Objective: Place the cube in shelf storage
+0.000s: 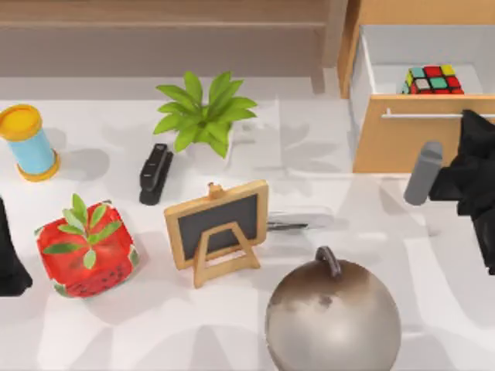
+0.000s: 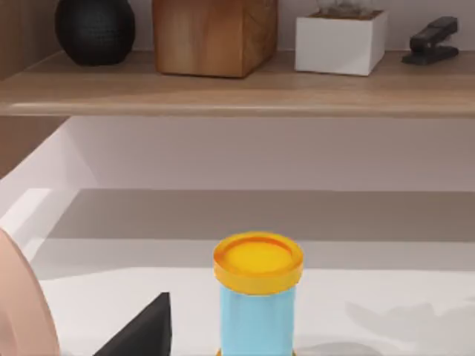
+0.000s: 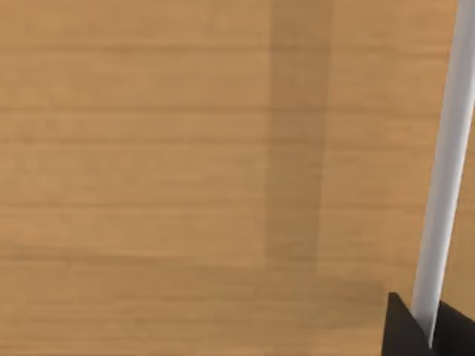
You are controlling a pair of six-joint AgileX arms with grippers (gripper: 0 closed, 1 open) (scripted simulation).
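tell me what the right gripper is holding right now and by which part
The right gripper is at the open drawer's silver handle, its fingers on either side of the bar near one end. Whether they have closed on it cannot be told. The cube lies in the drawer, unheld.

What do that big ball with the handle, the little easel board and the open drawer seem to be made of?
The ball looks like dull, worn metal: grey-brown, mottled sheen, dark loop handle. The easel board seems pale wood framing a matte dark slate panel. The drawer shows light wood grain on its front with a thin silvery, probably metal handle; the cube inside looks like glossy plastic.
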